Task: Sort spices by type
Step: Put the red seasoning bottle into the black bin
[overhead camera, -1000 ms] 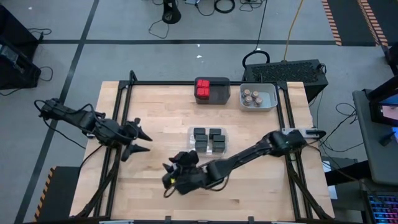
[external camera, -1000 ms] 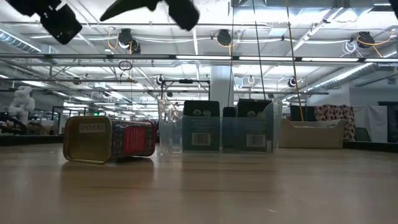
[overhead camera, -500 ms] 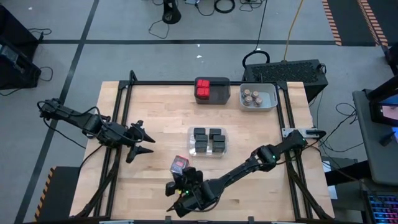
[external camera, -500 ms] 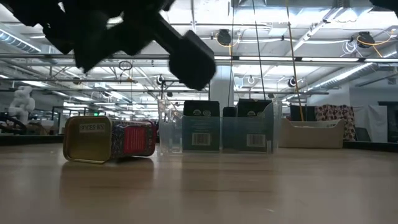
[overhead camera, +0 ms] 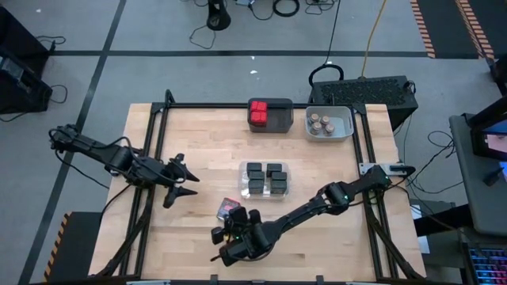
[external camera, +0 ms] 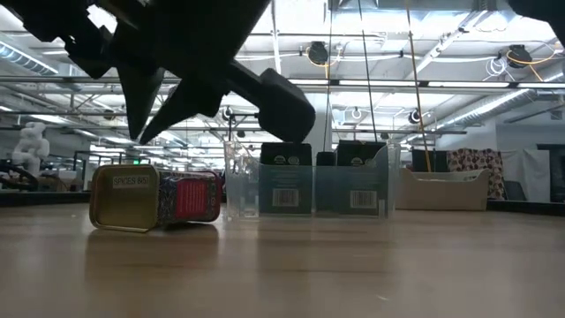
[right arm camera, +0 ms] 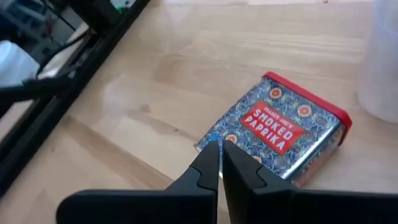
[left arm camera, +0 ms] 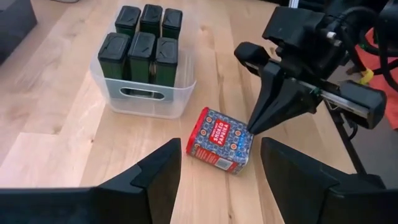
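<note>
A red-topped paprika tin [right arm camera: 280, 134] lies on its side on the table [overhead camera: 198, 142], near the clear bin [left arm camera: 146, 99] of black tins. Its gold bottom faces the near edge [external camera: 124, 199]. My right gripper [right arm camera: 219, 149] is shut. It slants down from the near side, its tips [left arm camera: 252, 127] at the upper edge of the tin's bottom end. My left gripper [overhead camera: 184, 184] hangs open to the tin's left [overhead camera: 229, 207], clear of it. My right gripper has its shut fingertips [right arm camera: 214, 152] right at the upper edge of the tin's bottom end [right arm camera: 208, 142], slanting down from the near side. I cannot tell whether they touch the tin. The tin lies flat on the table.
At the far edge stand a dark grey bin [overhead camera: 270, 115] with red-topped tins and a light grey bin [overhead camera: 329, 123] with tan-lidded jars. Black frame rails [overhead camera: 150, 158] run along the table's left and right sides. Bare wood lies left of and behind the tin.
My right gripper has shut, dropped low and drawn back toward the near edge, rolling as it went. It stood over the tin and hid it from above; now the tin shows in the high view. The tin has not moved.
</note>
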